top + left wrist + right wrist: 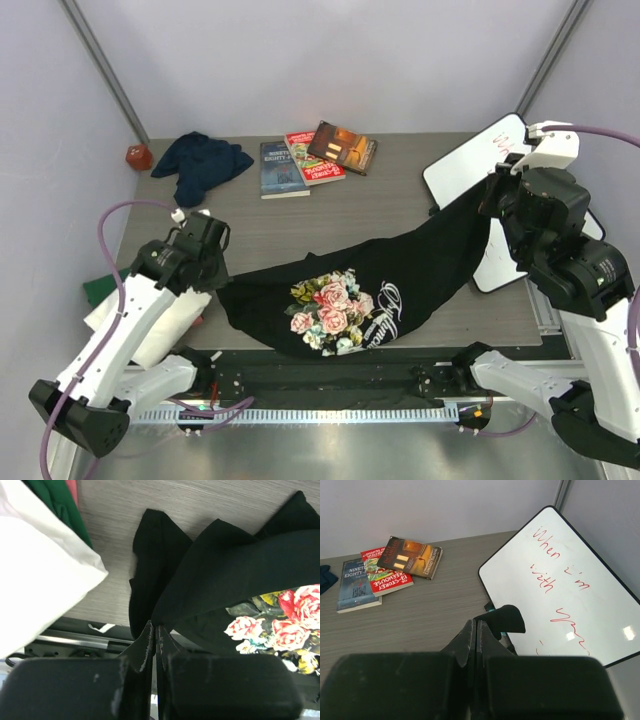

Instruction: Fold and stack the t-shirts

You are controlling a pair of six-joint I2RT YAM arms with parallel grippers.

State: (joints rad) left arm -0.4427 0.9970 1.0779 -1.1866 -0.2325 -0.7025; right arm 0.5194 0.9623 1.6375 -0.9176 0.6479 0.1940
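Nearest me, I am clamping my left gripper (pixel 154 628) on one end of the large black rose-printed cloth t-shirt (pixel 420 265) sagging across the grey wood-grain table (pixel 380 200), my right gripper (pixel 476 625) pinching the other end by the white marker board (pixel 560 580)

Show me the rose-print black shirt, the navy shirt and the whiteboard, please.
rose-print black shirt (pixel 330 305): top view, on its rose print.
navy shirt (pixel 203 162): top view, middle of the crumpled heap.
whiteboard (pixel 600 600): right wrist view, on its white face.

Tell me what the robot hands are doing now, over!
Left gripper shut on black rose t-shirt. Right gripper shut on its other end. Shirt stretched between, unfolded. Whiteboard close by right gripper.
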